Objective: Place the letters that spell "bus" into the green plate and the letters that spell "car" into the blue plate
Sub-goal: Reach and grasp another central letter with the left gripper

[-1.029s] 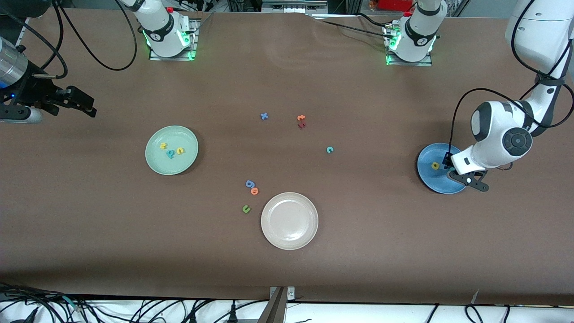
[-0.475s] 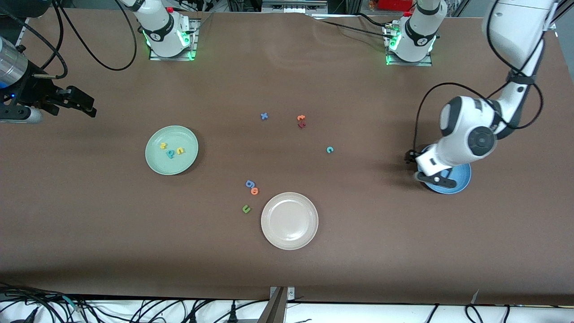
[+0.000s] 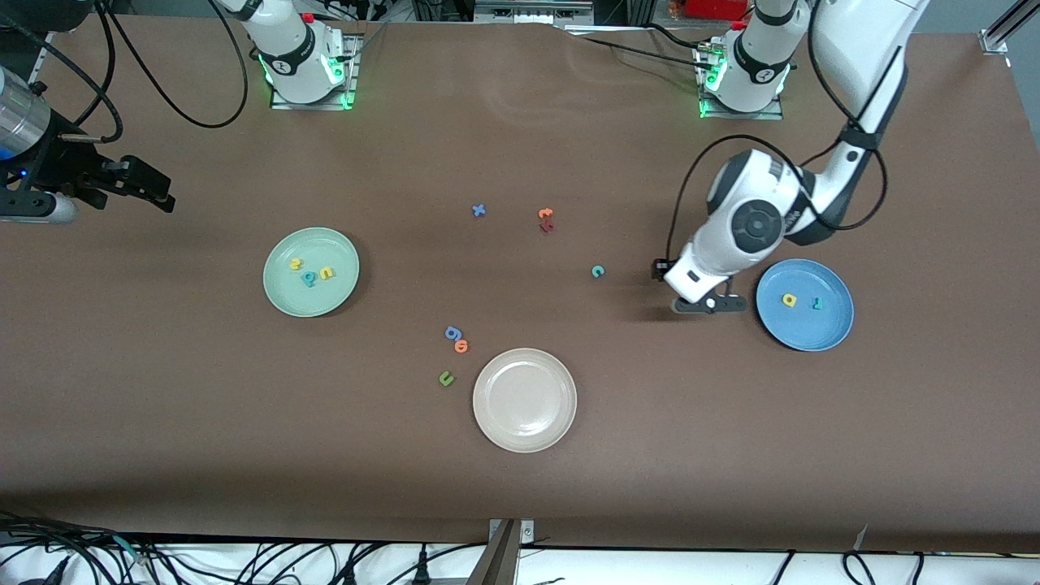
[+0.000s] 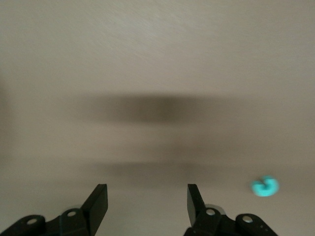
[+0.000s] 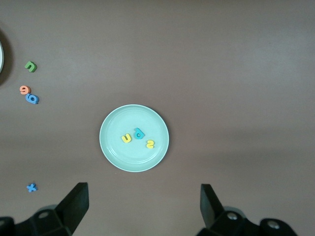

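The green plate (image 3: pixel 311 294) holds a yellow "s" (image 3: pixel 296 263), a teal "b" (image 3: pixel 309 279) and a yellow "u" (image 3: pixel 326 273); the right wrist view shows this plate (image 5: pixel 114 153) too. In the blue plate (image 3: pixel 804 333) lie a yellow "a" (image 3: pixel 789 300) and a teal "r" (image 3: pixel 816 303). A teal "c" (image 3: pixel 597 271) (image 4: pixel 266 187) lies on the bare table. My left gripper (image 3: pixel 661 268) (image 4: pixel 146 196) hangs open and empty over the table between the "c" and the blue plate. My right gripper (image 3: pixel 154 191) (image 5: pixel 142 196) waits open at the right arm's end of the table.
A beige-white plate (image 3: pixel 524 435) sits nearer the front camera. Beside it lie a blue "g" (image 3: pixel 452 332), an orange "e" (image 3: pixel 461 346) and a dark green "u" (image 3: pixel 445 378). Farther back are a blue "x" (image 3: pixel 478 210), an orange "t" (image 3: pixel 545 214) and a dark red letter (image 3: pixel 547 227).
My left gripper has opened, left the blue plate and swung toward the teal "c". The teal "r" now shows in the blue plate. The right arm has not moved.
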Tool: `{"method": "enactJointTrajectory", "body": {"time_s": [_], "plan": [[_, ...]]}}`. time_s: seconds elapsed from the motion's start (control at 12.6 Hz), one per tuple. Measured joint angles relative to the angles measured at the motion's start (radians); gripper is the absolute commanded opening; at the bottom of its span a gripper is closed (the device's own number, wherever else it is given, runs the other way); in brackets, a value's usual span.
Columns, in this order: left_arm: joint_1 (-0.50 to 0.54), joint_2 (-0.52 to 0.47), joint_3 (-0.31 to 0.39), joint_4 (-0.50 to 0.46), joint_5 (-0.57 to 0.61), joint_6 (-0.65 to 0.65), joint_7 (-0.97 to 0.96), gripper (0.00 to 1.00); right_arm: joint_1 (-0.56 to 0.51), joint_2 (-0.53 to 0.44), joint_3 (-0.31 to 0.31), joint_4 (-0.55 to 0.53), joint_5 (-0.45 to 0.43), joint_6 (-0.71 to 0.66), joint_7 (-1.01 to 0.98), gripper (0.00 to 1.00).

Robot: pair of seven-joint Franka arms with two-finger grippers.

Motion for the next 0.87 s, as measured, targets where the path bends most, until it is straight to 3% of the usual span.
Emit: {"method": "enactJointTrajectory", "body": {"time_s": [0.55,0.87], "plan": [[-0.138,0.113,-0.018,0.112,0.0,0.05,-0.446,0.73,0.0,0.0,0.0,0.0,0.0,0.0,0.0,1.0],[-0.155,0.171,-0.018,0.127,0.0,0.11,-0.507,0.73,0.0,0.0,0.0,0.0,0.0,0.0,0.0,1.0]]}}
